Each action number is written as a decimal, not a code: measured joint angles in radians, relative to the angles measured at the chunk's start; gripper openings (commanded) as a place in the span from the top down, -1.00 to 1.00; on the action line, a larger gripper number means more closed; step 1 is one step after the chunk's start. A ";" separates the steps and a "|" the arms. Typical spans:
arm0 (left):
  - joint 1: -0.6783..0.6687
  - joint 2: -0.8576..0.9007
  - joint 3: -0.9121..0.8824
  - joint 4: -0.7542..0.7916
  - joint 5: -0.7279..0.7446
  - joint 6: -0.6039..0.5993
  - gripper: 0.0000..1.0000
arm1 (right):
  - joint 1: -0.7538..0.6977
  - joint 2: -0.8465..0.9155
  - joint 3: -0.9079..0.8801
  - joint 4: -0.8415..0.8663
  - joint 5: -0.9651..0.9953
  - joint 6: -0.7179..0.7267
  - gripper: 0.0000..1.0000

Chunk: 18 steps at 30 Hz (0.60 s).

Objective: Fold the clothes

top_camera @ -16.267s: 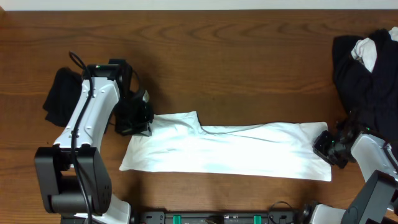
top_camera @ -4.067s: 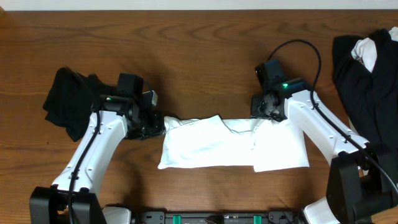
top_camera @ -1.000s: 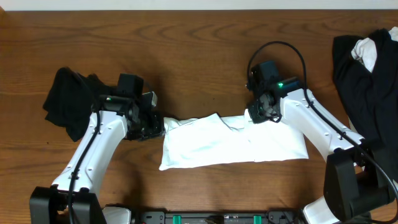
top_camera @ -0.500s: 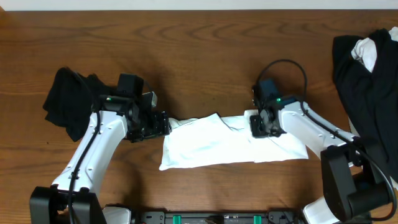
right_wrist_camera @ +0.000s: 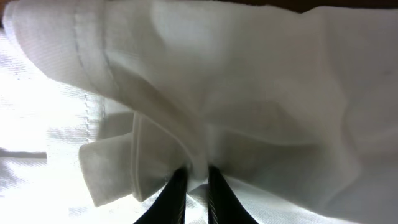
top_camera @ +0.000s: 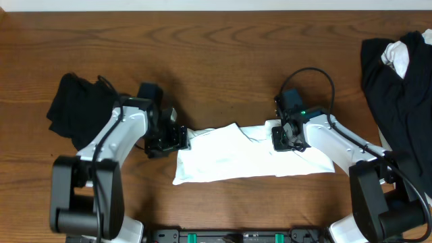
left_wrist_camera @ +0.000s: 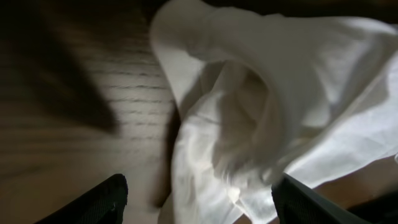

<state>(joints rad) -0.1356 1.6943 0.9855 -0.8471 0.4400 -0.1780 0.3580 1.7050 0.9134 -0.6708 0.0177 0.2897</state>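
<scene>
Two arms meet at one garment in the overhead view; the white T-shirt (top_camera: 250, 158) lies as a folded band in the middle of the table (top_camera: 216, 61), with the left gripper (top_camera: 177, 137) at its left end and the right gripper (top_camera: 282, 140) on its upper right edge; a black garment (top_camera: 77, 115) sits well apart at the far left, and a dark pile (top_camera: 398, 88) with a white piece in it waits at the far right.

From the left wrist, the left gripper (left_wrist_camera: 202, 196) has its jaws spread wide and holds nothing; loose, rumpled cloth of the white T-shirt (left_wrist_camera: 280, 81) bulges between them above the wood.

From the right wrist, the right gripper (right_wrist_camera: 194, 186) is all but closed, pinching a thin ridge of the white T-shirt (right_wrist_camera: 261, 74) beside a small turned-over hem.

My judgement of the risks: the pinch takes so little cloth that it may slip free if pulled; or it may drag the lower layers along and skew the fold; the spread left fingers, still above the bunched fabric, could snag it and undo that end.
</scene>
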 measured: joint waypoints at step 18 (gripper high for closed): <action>0.002 0.178 -0.002 0.040 0.214 0.082 0.88 | 0.000 -0.001 -0.001 0.002 -0.002 0.003 0.75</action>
<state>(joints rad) -0.1341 1.8721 0.9840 -0.8070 0.6537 -0.0959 0.3580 1.7039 0.9123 -0.6685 0.0158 0.2924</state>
